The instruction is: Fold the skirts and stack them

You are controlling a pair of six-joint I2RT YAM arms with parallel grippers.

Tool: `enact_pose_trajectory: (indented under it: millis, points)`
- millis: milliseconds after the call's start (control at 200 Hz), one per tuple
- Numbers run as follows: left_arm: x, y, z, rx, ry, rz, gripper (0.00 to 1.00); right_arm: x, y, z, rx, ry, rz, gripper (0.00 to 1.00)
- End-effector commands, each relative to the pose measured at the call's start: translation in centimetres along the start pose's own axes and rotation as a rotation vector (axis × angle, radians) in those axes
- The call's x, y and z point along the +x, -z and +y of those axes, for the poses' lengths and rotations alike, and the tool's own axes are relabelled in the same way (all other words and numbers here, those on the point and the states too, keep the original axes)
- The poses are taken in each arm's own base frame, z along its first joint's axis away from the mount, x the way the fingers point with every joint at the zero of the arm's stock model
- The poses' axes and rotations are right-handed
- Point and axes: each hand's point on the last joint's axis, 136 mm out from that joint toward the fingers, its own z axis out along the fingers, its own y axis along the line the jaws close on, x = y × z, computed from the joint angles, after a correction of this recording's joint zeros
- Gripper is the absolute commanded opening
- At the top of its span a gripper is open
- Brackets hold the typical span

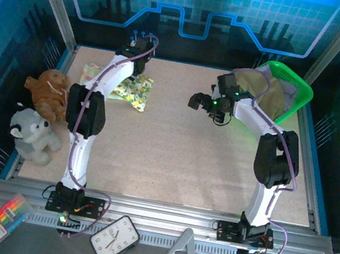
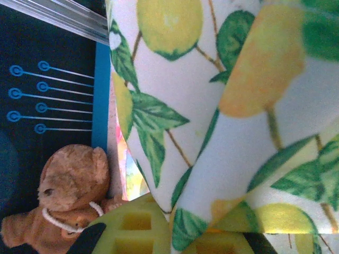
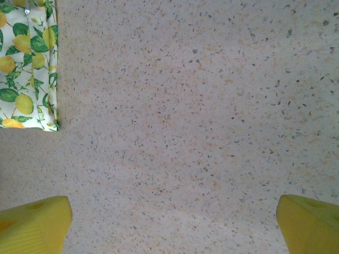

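We saw a speckled beige tabletop (image 1: 171,160) ringed by blue-lit panels (image 1: 198,7) and an aluminium frame rail (image 1: 174,216).

Overhead view: blue cast at the edges, counter (image 1: 171,160) evenly lit, shadows soft. Wrist views: bright; close skirt (image 2: 233,132) slightly soft, fingers (image 3: 34,225) blurred.

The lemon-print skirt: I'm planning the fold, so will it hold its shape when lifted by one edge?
Probably not: the lemon-print skirt creases and drapes softly at the left gripper, so it should flop. It looks thin and light. Pushed across the speckled table, it would likely bunch up.
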Motion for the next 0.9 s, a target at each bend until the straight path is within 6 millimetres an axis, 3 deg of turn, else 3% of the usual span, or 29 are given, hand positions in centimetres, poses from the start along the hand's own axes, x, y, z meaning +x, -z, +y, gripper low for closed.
enact_pose_trajectory:
  millis: [0, 145, 400, 680, 895]
  points:
    - [-2.7, 1.7, 1.6, 0.135, 0.087, -0.092, 0.00, -0.4, 0.9, 0.4, -0.026, -0.024, -0.004, 1.00]
    - [-3.2, 1.4, 2.2, 0.287, 0.160, -0.122, 0.00, -0.3, 0.8, 0.3, -0.024, -0.028, -0.001, 1.00]
    - [-4.2, 2.9, 3.9, 0.410, 0.256, -0.161, 0.00, -0.4, 0.8, 0.3, -0.023, -0.029, -0.002, 1.00]
    - [-3.8, 4.6, 5.9, 0.472, 0.296, -0.154, 0.00, -0.3, 0.8, 0.1, -0.020, -0.028, 0.004, 1.00]
    - [-2.6, 3.8, 6.1, 0.589, 0.285, -0.104, 0.00, -0.2, 0.8, -0.3, -0.015, -0.032, 0.000, 1.00]
